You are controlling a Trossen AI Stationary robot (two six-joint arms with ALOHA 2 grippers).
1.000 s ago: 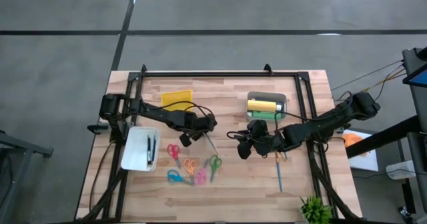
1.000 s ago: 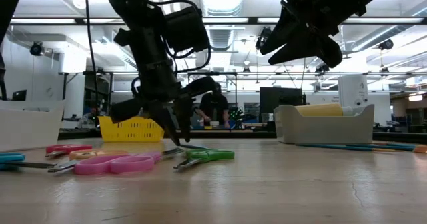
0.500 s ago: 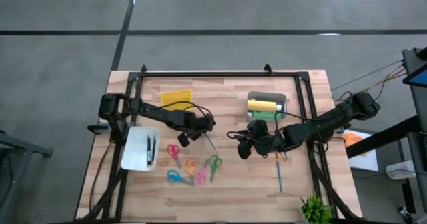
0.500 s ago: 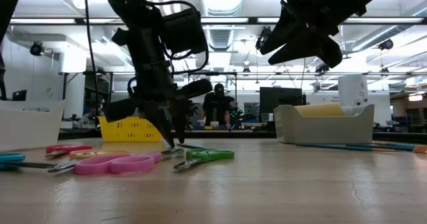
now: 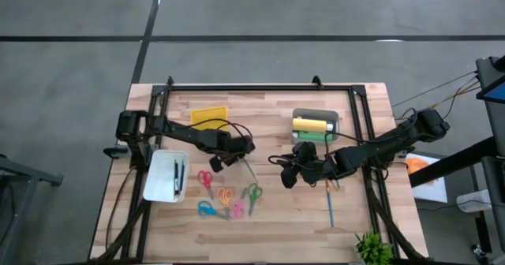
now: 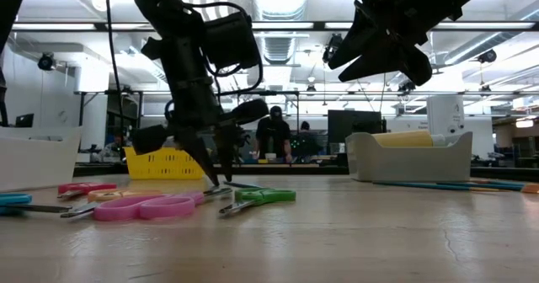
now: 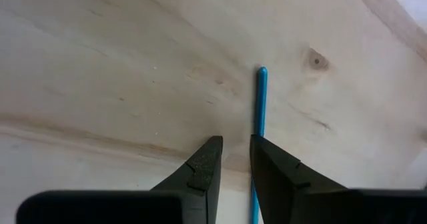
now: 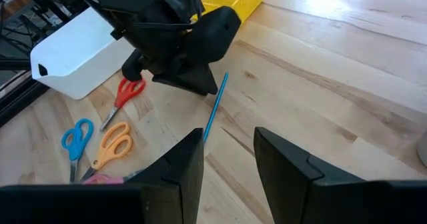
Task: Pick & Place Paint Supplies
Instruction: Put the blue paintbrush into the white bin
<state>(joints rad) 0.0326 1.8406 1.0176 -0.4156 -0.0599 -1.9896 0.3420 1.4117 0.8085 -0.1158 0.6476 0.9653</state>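
Note:
A thin blue pen (image 5: 250, 171) lies flat on the wooden table near its middle. My left gripper (image 7: 235, 141) points steeply down over the pen's far end, its tips down at the table (image 6: 215, 182). It is open by a narrow gap with bare wood showing in it. The pen (image 7: 260, 104) runs along one finger and passes under its tip. My right gripper (image 8: 230, 164) hangs open above the table to the right of the pen, with nothing between its fingers. A yellow bottle (image 5: 310, 125) and a green bottle (image 5: 316, 136) lie in the grey bin (image 5: 334, 115). My left gripper comes at the pen from above, slanting, with its fingers running along the shaft. One fingertip (image 7: 267, 159) stands over the pen's shaft (image 7: 257, 127). Whether it touches the pen I cannot tell. The pen lies flat on the table.
Several coloured scissors (image 5: 229, 198) lie just near of the pen. A white bin (image 5: 162, 178) stands at the left and a yellow basket (image 5: 209, 116) at the far left. More brushes (image 5: 330, 206) lie right of the right gripper. A plant (image 5: 371, 249) is at the near right corner.
My left gripper has stayed over the pen and rolled slightly about its own axis. The gap between its fingers looks the same.

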